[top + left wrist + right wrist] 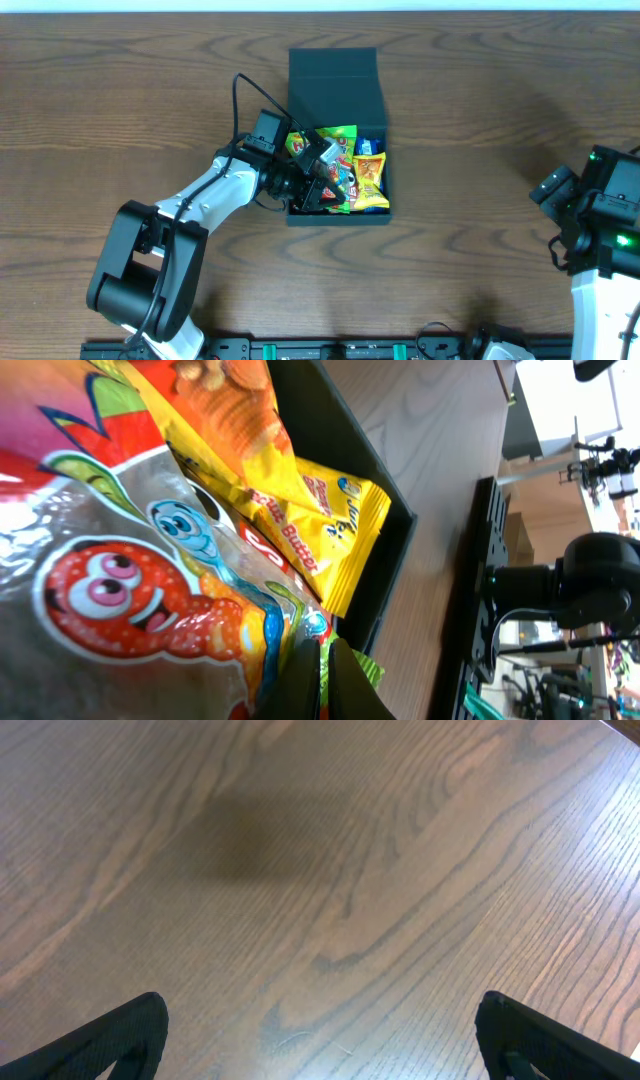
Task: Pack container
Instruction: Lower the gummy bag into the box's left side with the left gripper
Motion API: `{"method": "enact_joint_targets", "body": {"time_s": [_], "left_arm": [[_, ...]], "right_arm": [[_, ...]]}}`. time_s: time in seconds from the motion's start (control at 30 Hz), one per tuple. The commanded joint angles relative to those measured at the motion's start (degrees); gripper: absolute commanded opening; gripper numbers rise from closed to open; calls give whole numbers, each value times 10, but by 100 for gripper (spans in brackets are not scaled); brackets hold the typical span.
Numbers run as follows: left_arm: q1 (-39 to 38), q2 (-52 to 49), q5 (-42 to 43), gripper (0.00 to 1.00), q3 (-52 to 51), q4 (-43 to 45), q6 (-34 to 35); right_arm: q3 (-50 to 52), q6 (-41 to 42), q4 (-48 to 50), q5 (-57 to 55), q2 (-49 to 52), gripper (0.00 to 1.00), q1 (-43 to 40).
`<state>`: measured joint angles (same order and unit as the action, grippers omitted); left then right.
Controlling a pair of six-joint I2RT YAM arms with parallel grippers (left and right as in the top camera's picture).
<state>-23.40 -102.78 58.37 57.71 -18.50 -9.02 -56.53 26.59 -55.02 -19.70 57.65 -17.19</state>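
Observation:
The container, a dark square box with its flap lid folded back, sits at the table's middle and holds several bright snack packets. My left gripper reaches into the box from the left. In the left wrist view its fingers are shut on the thin green-edged rim of a clear gummy packet printed with cartoon worms. A yellow packet lies beside it against the container wall. My right gripper hovers far to the right, open over bare wood, holding nothing.
A yellow packet and a green packet fill the box's right and far parts. Brown wooden table surrounds the box. A black rail runs along the front edge.

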Motion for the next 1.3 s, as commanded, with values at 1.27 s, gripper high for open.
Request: {"method": "enact_joint_targets", "body": {"time_s": [1.27], "left_arm": [[9,74,-224,6,17,24,147]], "right_arm": [[1,8,0,-6,-1,99,-4]]}}
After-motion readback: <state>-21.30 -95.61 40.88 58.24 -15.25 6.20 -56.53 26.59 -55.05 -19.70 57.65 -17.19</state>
